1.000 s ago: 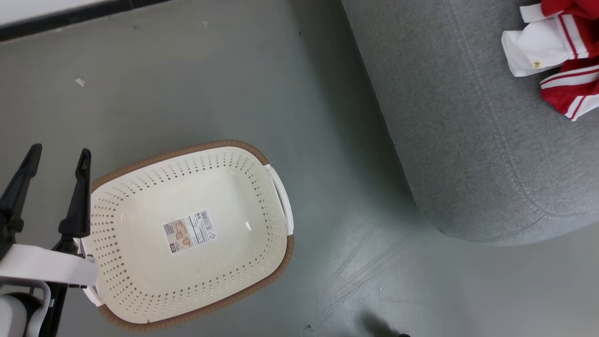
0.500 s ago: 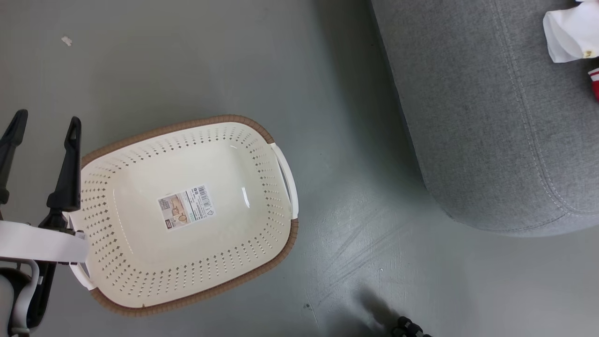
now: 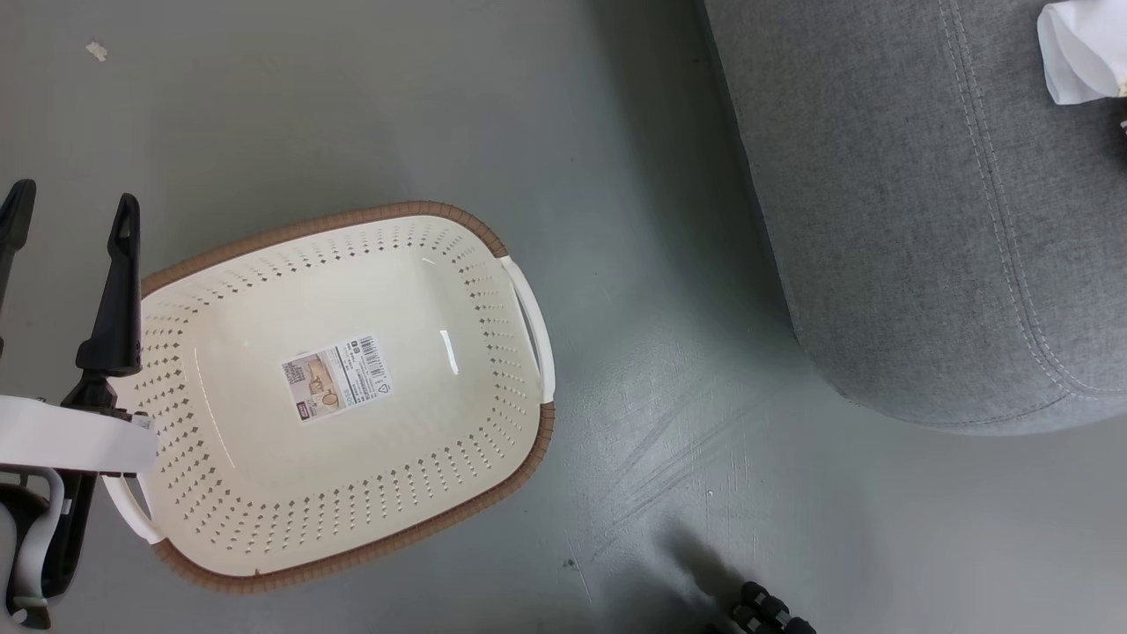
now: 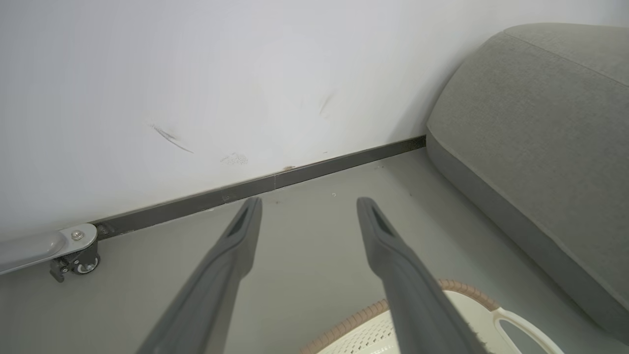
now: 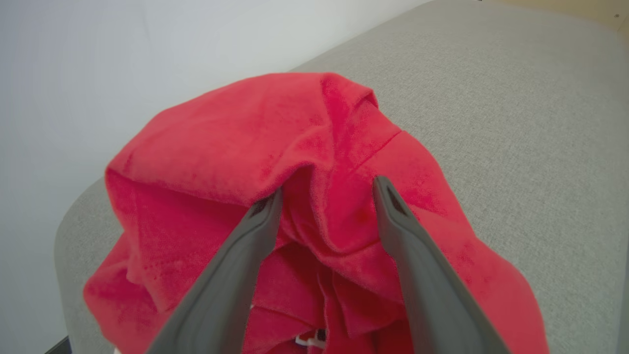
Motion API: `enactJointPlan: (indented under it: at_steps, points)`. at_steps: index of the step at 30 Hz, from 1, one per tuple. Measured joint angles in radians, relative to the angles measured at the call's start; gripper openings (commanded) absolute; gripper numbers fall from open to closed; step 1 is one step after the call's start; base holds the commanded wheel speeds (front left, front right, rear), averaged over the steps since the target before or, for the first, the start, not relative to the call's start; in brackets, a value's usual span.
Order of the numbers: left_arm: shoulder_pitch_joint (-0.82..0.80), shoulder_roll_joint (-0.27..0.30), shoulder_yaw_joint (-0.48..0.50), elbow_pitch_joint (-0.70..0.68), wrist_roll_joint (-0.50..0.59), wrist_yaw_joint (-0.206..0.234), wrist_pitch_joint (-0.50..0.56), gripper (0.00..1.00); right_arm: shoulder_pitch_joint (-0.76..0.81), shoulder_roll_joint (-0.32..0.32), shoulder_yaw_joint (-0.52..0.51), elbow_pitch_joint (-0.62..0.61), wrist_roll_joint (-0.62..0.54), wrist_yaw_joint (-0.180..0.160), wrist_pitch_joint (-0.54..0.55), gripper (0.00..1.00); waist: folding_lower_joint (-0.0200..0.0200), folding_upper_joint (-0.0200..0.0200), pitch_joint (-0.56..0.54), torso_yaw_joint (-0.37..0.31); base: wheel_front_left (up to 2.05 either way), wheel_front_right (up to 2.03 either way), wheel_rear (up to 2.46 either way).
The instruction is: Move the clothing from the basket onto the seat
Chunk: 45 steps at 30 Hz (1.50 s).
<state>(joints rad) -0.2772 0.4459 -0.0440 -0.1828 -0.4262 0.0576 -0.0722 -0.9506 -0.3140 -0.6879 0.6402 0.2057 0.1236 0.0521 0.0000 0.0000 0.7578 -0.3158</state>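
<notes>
The cream basket [image 3: 493, 352] stands on the grey floor; inside it I see just a paper label [image 3: 335, 379]. My left gripper [image 3: 72, 198] hangs open over its left end, and the left wrist view shows the fingers [image 4: 309, 202] spread above the rim [image 4: 457, 287]. The grey seat [image 3: 880, 220] is at the right, with a white piece of clothing [image 3: 1079, 48] at its top corner. In the right wrist view, the red clothing [image 5: 245, 128] lies heaped on the seat [image 5: 516, 98]. My right gripper [image 5: 328, 189] is open, a fold of cloth between its fingers.
A white wall with a dark baseboard [image 4: 245, 189] runs behind the basket, and a small caster wheel [image 4: 73, 260] sits at its foot. A black ribbed part [image 3: 766, 612] shows at the bottom edge of the head view. Bare floor separates basket and seat.
The head camera has moved, so the whole picture shifted: the basket sits higher and further left, and the red garments have slid off the top right edge. The left gripper stays open.
</notes>
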Motion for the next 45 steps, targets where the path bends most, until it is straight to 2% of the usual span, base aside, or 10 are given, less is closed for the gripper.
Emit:
enactJointPlan:
  at_steps: [8,15,20,31,39,45]
  points:
    - [0.000,-0.005,0.000,0.025,0.000,0.000,-0.010,1.00,0.030,0.004,-0.024,-0.059,-0.032,0.000,-0.053,1.00,0.0000,0.0000,-0.009,-0.008,0.00,0.00,0.00]
    - [-0.003,-0.015,-0.001,0.041,0.000,0.000,-0.028,1.00,0.113,0.064,0.000,-0.127,-0.052,0.000,-0.074,1.00,0.0000,0.0000,-0.024,-0.012,0.00,0.00,0.00]
    - [-0.019,-0.033,-0.004,0.059,0.000,0.000,-0.050,1.00,0.175,0.149,0.089,-0.210,-0.070,0.000,-0.112,1.00,0.0000,0.0000,-0.043,-0.011,0.00,0.00,0.00]
    - [-0.027,-0.073,-0.009,0.107,-0.012,-0.008,-0.107,1.00,0.202,0.262,0.285,-0.361,-0.123,0.000,-0.124,1.00,0.0000,0.0000,-0.094,0.004,0.00,0.00,0.00]
    - [-0.027,-0.113,0.003,0.152,-0.040,-0.007,-0.139,1.00,0.251,0.265,0.439,-0.378,-0.145,0.000,-0.126,1.00,0.0000,0.0000,-0.142,0.033,0.00,0.00,0.00]
    - [-0.026,-0.139,0.012,0.189,-0.058,-0.007,-0.151,1.00,0.267,0.251,0.536,-0.380,-0.143,0.000,-0.181,1.00,0.0000,0.0000,-0.183,0.062,0.00,0.00,0.00]
